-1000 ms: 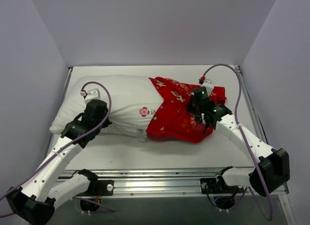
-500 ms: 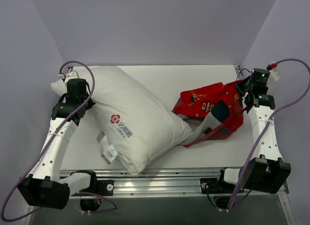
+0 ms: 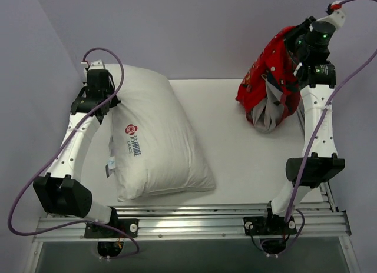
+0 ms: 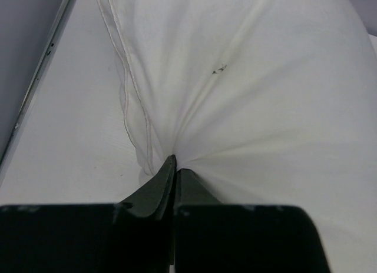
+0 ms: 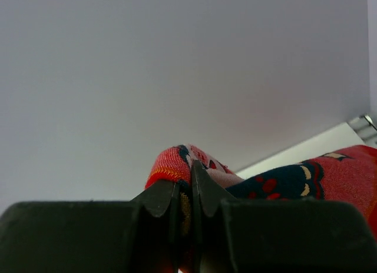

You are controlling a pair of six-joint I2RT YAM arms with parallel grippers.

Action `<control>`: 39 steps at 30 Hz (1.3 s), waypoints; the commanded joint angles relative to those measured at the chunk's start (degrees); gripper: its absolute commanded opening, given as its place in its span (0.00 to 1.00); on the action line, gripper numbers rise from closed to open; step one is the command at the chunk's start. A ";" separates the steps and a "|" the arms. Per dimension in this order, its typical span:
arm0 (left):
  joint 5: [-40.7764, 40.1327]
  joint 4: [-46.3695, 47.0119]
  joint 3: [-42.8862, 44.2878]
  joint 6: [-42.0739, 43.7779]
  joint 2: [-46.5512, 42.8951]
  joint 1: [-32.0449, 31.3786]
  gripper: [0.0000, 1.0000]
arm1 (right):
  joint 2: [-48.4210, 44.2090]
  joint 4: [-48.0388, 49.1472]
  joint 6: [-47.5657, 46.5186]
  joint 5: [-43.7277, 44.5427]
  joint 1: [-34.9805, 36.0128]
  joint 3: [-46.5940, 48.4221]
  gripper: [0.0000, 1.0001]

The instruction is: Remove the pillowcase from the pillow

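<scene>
**Red cover aloft on the right, white cushion pinned on the left**

Red fabric hangs bunched from the right gripper (image 3: 296, 42), which is raised high over the far right corner of the table (image 3: 224, 143). This is the pillowcase (image 3: 271, 79), and it drops from the fingers in a crumpled column with its gold print facing left. A pale grey inner side shows at its lower end. Whether that lower end touches the table top cannot be told from above. In the right wrist view the right gripper (image 5: 184, 180) has its jaws pressed together on a fold of the pillowcase (image 5: 166, 166). The red weave bulges out just past the fingertips, and a dark blue patch of the print trails off to the right.

The pillow (image 3: 156, 143) lies flat on the left half of the table, well apart from the pillowcase and fully bare. It runs from the far left corner towards the near edge, and its red round logo (image 3: 131, 130) faces up near the left side. The left gripper (image 3: 106, 99) sits at the pillow's far left corner. In the left wrist view the left gripper (image 4: 174, 167) is closed tight on a pinch of the pillow (image 4: 253, 96). Creases fan out from that pinch across the white cloth. The pillow's seamed edge runs just left of the pinch, with the bare table (image 4: 70, 137) beside it.
</scene>
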 commanded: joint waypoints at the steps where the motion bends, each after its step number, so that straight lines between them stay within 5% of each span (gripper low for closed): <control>1: -0.35 9.29 5.38 -0.09 -3.09 2.08 0.02 | -2.86 6.21 -0.70 -4.41 1.13 5.04 0.00; 3: 0.96 8.42 3.89 -0.62 -4.15 2.08 0.03 | -6.44 8.04 0.26 -6.18 2.10 1.01 0.00; 10: 2.99 4.99 -5.78 -1.68 -16.34 2.08 0.13 | -25.78 13.68 0.97 -6.63 9.39 -35.54 0.00; 13: 2.46 2.26 -9.82 -1.41 -23.12 2.17 0.29 | -34.66 9.39 1.23 -4.52 12.56 -49.69 0.00; 15: 1.94 0.08 -11.58 -1.24 -28.20 2.08 0.45 | -40.90 6.84 1.32 -6.61 13.88 -58.32 0.07; 18: 1.32 -4.05 -13.26 -0.89 -32.27 2.08 0.60 | -47.32 -1.85 -0.43 -7.07 15.37 -63.16 0.39; 22: 1.84 -9.33 -10.90 0.34 -37.80 2.08 0.89 | -53.13 -15.20 -3.60 -2.34 15.38 -61.51 0.71; 25: 1.84 -13.82 -8.00 1.57 -39.92 2.08 1.00 | -55.68 -18.83 -4.83 3.97 15.38 -55.37 0.84; 32: 0.89 -22.60 5.18 5.61 -42.04 1.73 0.94 | -56.74 -24.99 -11.68 23.22 15.29 -38.23 0.98; 39: -5.96 -26.83 18.11 7.81 -43.79 -0.29 0.94 | -61.13 -22.01 -22.14 30.72 15.46 -31.80 1.00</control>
